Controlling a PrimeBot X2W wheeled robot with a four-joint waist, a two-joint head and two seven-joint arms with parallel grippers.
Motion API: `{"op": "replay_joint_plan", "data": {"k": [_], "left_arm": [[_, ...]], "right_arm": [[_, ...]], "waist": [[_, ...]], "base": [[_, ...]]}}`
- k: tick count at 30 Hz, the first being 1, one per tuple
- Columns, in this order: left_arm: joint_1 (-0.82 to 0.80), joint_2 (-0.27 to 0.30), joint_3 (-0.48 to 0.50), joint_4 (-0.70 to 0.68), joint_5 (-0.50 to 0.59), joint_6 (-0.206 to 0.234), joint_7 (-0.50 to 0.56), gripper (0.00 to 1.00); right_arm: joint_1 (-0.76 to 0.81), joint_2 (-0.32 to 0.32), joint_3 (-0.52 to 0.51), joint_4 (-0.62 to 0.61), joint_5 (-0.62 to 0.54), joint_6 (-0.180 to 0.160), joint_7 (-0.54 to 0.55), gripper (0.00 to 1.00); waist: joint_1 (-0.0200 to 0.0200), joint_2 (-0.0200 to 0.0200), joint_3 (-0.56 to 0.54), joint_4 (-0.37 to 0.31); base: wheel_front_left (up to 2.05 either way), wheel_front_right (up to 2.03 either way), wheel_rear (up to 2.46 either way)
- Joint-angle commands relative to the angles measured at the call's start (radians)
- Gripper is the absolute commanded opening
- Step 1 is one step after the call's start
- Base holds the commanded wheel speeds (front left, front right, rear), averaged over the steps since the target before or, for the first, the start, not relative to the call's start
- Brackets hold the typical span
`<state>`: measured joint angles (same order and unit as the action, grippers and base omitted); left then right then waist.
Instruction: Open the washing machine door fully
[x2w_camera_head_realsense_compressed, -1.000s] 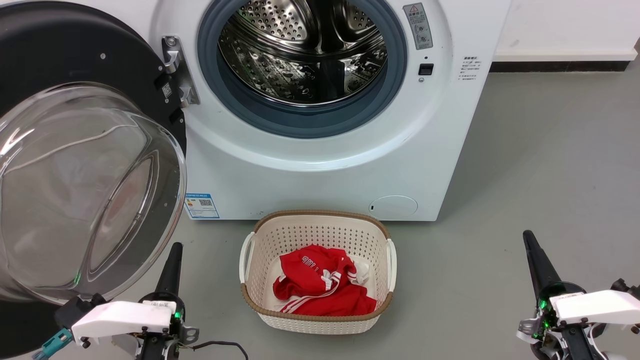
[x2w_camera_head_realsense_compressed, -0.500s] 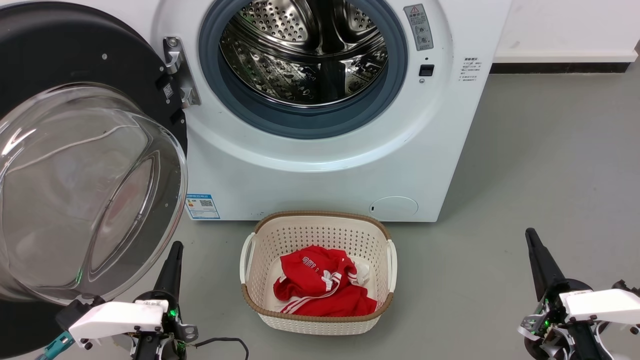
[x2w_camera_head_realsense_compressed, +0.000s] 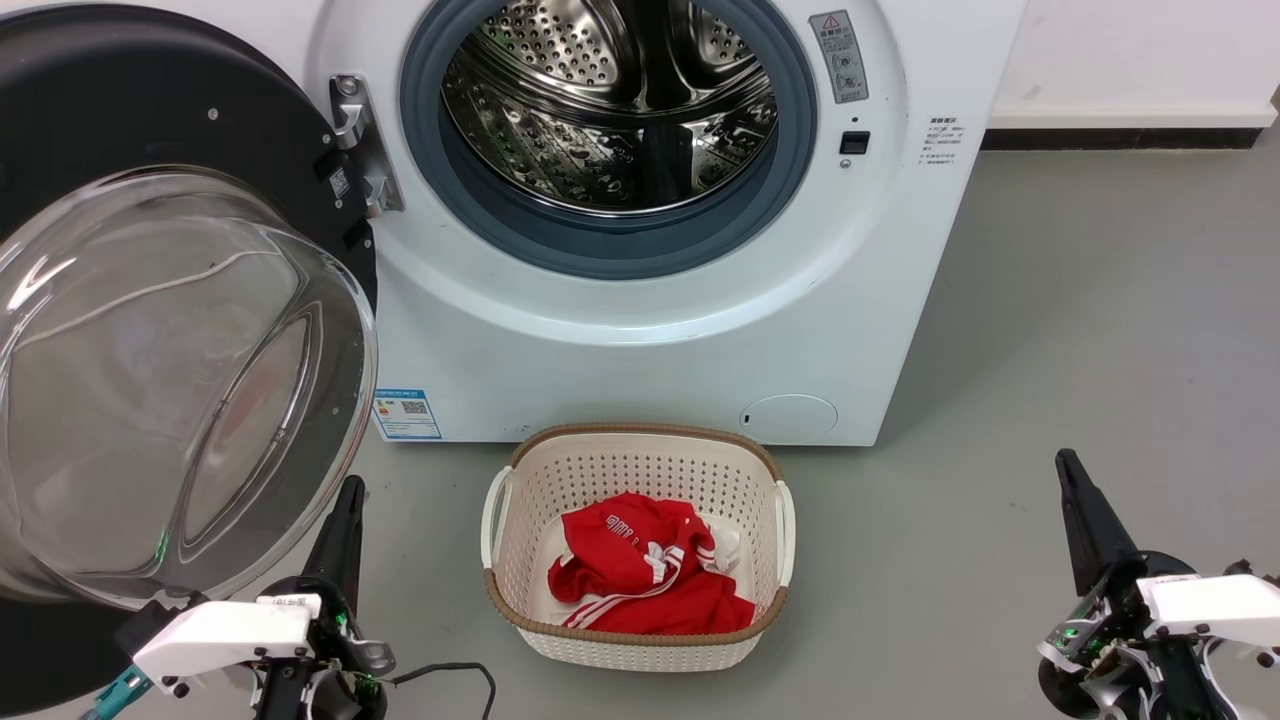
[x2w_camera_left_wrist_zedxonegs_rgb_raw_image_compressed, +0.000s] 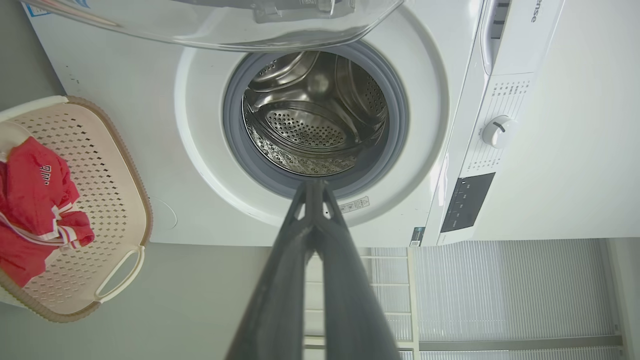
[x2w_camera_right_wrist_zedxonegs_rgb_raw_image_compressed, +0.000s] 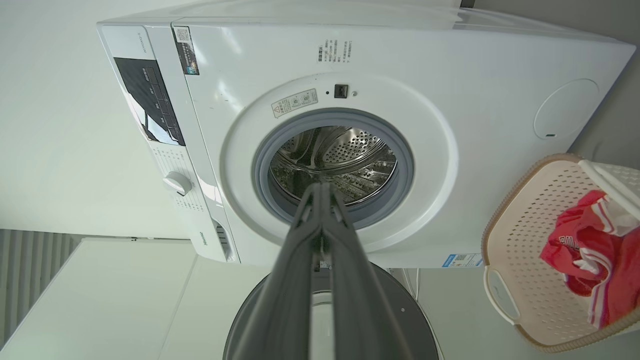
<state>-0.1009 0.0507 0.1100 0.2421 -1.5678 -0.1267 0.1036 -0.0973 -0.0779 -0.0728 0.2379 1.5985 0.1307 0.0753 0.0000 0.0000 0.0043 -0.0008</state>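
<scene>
Fingers pressed together and empty, the left gripper (x2w_camera_head_realsense_compressed: 351, 484) pointed forward beside the swung-out door (x2w_camera_head_realsense_compressed: 180, 380); the right gripper (x2w_camera_head_realsense_compressed: 1066, 459) did likewise, apart from the washing machine (x2w_camera_head_realsense_compressed: 640, 350).

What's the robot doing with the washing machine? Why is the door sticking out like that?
The robot's job is to open the washing machine door all the way. The door is swung wide to the robot's left, so the steel drum shows. Both pincers are shut and hold nothing: the left pincer sits low beside the door, the right pincer far over on the other side. A basket with red clothes stands in front of the machine.
</scene>
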Motion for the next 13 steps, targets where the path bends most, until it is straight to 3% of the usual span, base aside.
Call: {"op": "replay_joint_plan", "data": {"k": [1, 13], "left_arm": [[-0.012, -0.001, 0.005, 0.003, -0.025, -0.005, 0.01, 0.0], [-0.012, -0.001, 0.007, 0.005, -0.046, -0.006, 0.014, 0.0]], "right_arm": [[-0.011, 0.002, -0.004, 0.004, 0.027, 0.0, 0.007, 0.0], [-0.014, 0.006, -0.01, 0.006, 0.04, 0.0, 0.015, 0.0]], "waist": [[0.0, 0.0, 0.0, 0.0], [0.0, 0.0, -0.001, 0.001]], "base": [[0.0, 0.0, 0.0], [0.0, 0.0, 0.0]]}}
